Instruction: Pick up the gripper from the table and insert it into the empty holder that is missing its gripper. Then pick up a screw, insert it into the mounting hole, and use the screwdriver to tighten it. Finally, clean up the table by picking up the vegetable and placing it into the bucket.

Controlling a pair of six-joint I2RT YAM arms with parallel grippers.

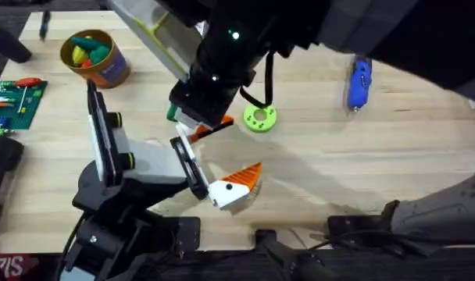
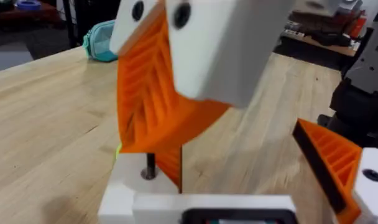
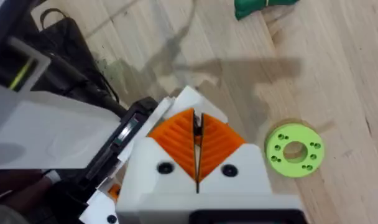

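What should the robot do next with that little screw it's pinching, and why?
Probably ease the right gripper straight down a little. Its orange pads are shut on the screw, which stands upright with its lower end right at a hole in the white part beneath. It looks barely seated, so letting go now might tip it over.

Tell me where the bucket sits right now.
In the overhead view the bucket stands at the table's far left, beside the green circuit board, well left of the lime-green ring disc.
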